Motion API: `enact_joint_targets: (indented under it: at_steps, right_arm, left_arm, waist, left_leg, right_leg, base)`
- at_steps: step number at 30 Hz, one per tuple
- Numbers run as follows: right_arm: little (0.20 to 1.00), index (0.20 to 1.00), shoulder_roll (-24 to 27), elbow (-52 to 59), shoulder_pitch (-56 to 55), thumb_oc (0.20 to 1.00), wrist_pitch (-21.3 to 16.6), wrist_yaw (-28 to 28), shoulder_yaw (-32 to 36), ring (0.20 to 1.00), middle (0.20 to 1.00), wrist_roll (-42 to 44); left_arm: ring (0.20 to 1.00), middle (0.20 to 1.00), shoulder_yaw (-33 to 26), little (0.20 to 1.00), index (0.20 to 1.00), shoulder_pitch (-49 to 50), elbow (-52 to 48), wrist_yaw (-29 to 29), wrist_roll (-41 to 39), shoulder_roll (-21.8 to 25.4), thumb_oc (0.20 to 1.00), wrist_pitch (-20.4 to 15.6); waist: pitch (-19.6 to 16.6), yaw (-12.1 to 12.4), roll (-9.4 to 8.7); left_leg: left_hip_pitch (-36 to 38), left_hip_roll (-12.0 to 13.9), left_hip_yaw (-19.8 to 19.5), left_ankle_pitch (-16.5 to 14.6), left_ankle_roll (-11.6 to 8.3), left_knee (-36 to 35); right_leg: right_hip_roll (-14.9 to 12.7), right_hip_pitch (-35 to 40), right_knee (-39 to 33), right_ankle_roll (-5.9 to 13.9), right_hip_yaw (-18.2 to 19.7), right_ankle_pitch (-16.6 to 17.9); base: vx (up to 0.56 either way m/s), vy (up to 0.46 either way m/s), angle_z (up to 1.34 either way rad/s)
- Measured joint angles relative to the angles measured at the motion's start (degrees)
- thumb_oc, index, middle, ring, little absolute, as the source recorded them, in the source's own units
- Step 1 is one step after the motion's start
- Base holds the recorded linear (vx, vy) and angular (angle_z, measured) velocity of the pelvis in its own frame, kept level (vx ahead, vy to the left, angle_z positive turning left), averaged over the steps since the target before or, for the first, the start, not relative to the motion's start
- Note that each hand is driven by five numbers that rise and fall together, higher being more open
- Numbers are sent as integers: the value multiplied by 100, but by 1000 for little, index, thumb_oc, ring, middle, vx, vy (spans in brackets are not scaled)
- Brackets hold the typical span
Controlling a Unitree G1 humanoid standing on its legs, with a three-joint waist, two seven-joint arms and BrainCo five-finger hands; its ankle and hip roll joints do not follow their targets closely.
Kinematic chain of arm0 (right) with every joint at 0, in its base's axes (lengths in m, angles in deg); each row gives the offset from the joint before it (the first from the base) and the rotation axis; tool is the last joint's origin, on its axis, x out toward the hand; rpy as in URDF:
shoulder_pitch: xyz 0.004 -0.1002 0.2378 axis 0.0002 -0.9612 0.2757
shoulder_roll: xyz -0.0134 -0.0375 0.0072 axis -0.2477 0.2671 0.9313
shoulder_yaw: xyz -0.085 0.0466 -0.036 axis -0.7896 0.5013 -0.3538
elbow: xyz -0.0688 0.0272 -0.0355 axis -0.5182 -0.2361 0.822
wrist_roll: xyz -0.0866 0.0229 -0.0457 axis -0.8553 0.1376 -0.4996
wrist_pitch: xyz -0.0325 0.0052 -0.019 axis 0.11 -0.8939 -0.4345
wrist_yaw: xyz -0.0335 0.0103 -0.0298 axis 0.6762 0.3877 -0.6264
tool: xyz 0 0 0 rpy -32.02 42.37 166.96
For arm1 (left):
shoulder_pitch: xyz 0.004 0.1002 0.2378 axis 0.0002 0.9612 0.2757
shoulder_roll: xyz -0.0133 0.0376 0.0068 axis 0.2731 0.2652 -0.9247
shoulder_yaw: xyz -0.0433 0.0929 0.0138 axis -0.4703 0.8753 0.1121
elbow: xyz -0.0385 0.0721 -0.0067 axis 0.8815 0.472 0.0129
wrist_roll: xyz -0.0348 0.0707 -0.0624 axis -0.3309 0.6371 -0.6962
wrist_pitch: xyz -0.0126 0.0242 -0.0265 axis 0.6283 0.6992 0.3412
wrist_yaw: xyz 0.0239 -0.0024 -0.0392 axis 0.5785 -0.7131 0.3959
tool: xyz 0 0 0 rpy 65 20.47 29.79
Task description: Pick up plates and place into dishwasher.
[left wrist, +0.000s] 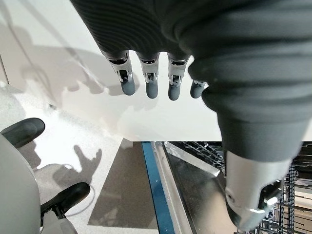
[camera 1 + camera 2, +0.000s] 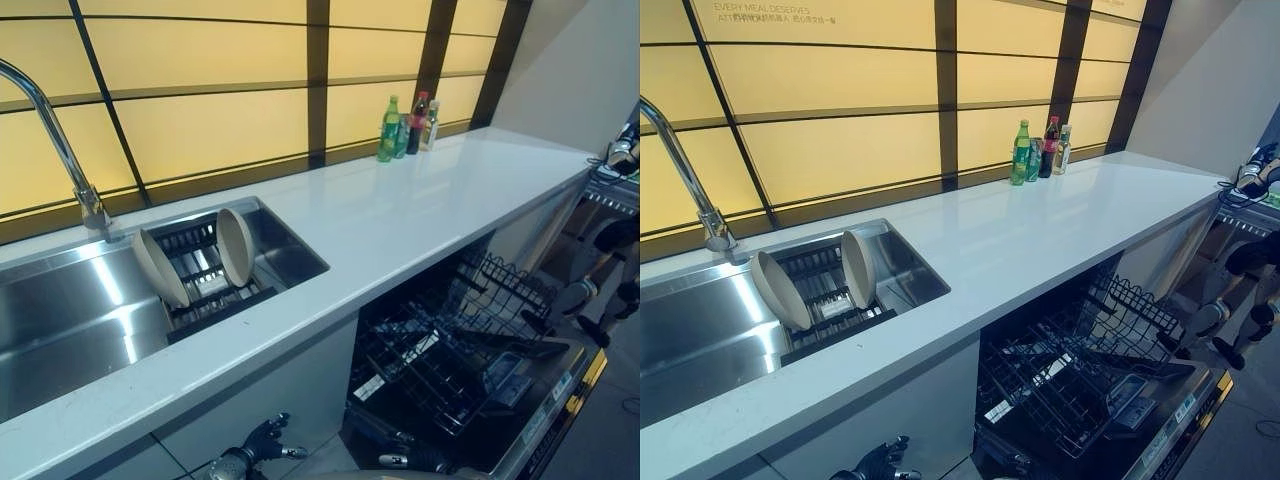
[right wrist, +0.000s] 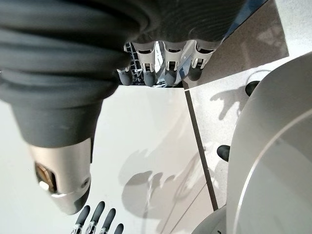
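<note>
On the left, the tap (image 2: 60, 150) bends over the sink (image 2: 60, 330). Two plates (image 2: 160, 268) stand on edge in the black rack (image 2: 205, 290) there, so water can drip off, I think. My left hand (image 2: 262, 443) hangs low by the cupboard, fingers loose, holding nothing. My right hand (image 3: 165, 63) hangs down too, fingers relaxed and empty. On the right, the dishwasher (image 2: 470, 350) door is down and its wire basket pulled out, ready for plates. Bottles (image 2: 405, 125) wait far back on the counter (image 2: 400, 220).
</note>
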Motion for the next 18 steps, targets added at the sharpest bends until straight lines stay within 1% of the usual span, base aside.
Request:
enact_joint_targets:
  at_steps: [4,12,18]
  right_arm:
    - [1000,1000,1,19,0,1000,2,-150,4,1000,1000,269]
    - [1000,1000,0,253,-8,1000,2,-449,-3,1000,1000,267]
    - [1000,1000,0,301,-8,1000,4,-473,-13,1000,1000,267]
  left_arm:
    - [1000,1000,0,1000,1000,0,-1,-160,-32,6,1000,90]
    - [1000,1000,-19,1000,1000,2,-2,-294,-100,11,1000,127]
    - [1000,1000,1,1000,1000,10,-4,-517,-101,12,1000,141]
  waist:
    - [9,-3,14]
    - [48,3,59]
    - [53,7,68]
  left_leg:
    - [18,1,-2,2,2,0]
    - [107,5,-24,-2,-4,-1]
    - [97,8,-38,-2,-4,-1]
  right_leg:
    - [1,28,-7,8,-1,5]
    - [2,181,-68,-1,-57,0]
    - [1,196,-88,4,-92,3]
  base:
    - [0,0,0]
    - [7,-12,3]
    - [1,-3,3]
